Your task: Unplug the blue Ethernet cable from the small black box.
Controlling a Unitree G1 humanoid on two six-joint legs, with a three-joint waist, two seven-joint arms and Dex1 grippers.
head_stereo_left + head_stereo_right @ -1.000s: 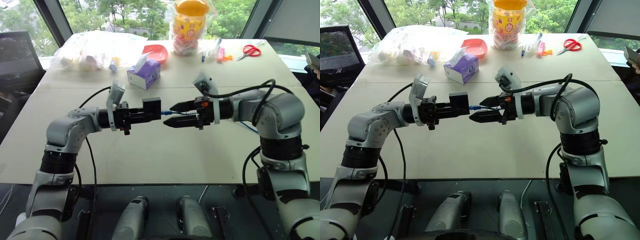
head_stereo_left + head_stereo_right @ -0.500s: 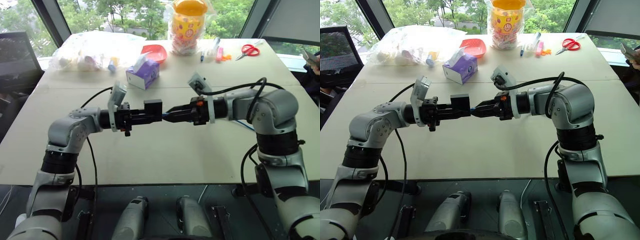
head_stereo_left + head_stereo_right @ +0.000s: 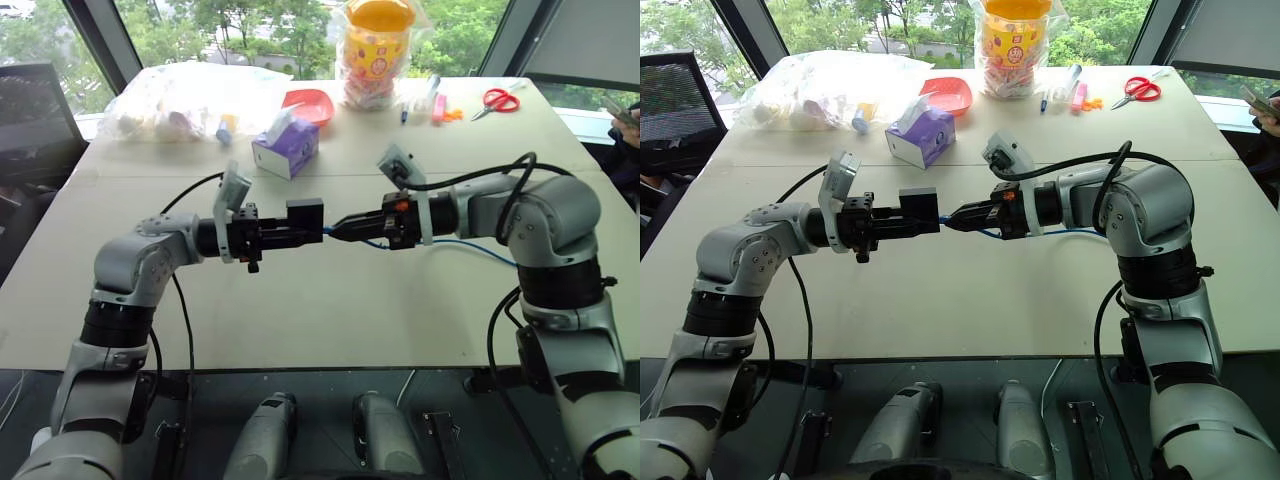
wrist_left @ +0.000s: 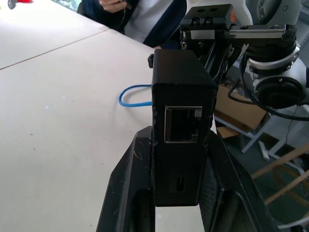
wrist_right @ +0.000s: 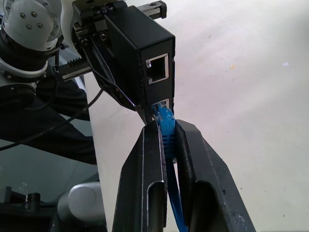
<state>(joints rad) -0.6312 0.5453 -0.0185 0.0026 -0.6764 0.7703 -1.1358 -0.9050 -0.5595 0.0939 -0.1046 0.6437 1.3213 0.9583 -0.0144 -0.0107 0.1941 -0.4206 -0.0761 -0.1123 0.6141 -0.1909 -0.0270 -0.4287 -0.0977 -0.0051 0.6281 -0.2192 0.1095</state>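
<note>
My left gripper [image 4: 179,212] has its fingers clamped on the small black box [image 3: 305,221], holding it level above the table [image 3: 330,310] in front of me. My right gripper [image 5: 166,137] meets it from the opposite side, fingers pinched tight on the blue Ethernet cable [image 5: 167,140] just behind its plug, which I see right at the box's lower port, though I cannot tell whether it is seated. The rest of the cable trails back along the right arm to the table.
</note>
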